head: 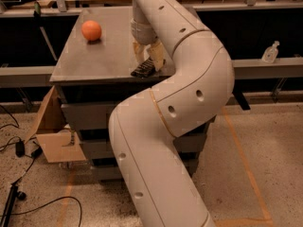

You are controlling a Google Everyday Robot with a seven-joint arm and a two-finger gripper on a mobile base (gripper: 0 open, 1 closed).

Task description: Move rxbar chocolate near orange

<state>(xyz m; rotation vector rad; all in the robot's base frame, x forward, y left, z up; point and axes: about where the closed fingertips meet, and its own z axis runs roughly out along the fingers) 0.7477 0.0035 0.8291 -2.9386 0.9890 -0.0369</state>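
The rxbar chocolate (142,69), a slim dark bar, lies at the front edge of the grey table (94,56), right of its middle. My gripper (147,61) comes down on it from above. Its tan fingers (138,52) stand on either side of the bar's far end and are still part open. The near end of the bar points at the table's front edge. The orange (91,30) sits on the table at the back left, well apart from the bar and the gripper.
My large white arm (180,98) curves across the front right of the table and hides its right part. An open cardboard box (52,131) stands on the floor at the left. Cables (19,150) lie on the floor. A small bottle (270,52) stands on a rail at the right.
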